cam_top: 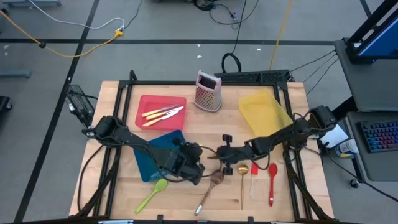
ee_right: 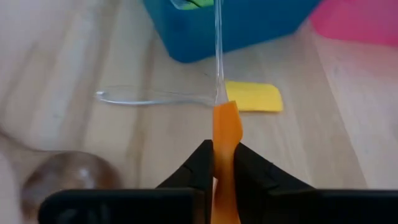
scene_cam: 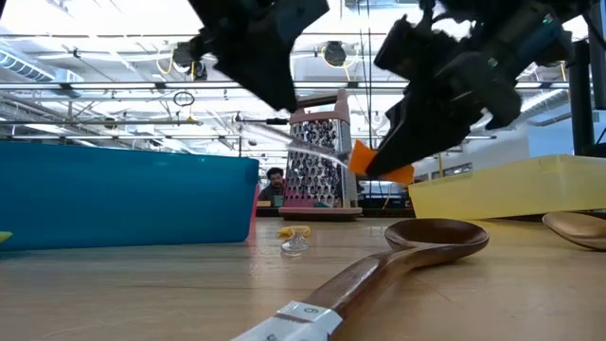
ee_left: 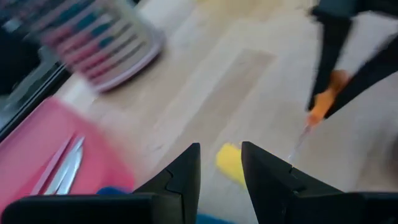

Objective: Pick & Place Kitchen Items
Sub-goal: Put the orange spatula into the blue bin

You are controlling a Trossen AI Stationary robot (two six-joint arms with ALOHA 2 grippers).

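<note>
Beside the blue bin [ee_right: 249,25], my right gripper [ee_right: 225,163] pinches the orange spatula [ee_right: 226,134], handle pointing toward the bin

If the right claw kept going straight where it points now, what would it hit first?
Probably the yellow spatula lying on the table, then the blue bin. The right claw holds an orange spatula pointing that way; depth is unclear.
</note>
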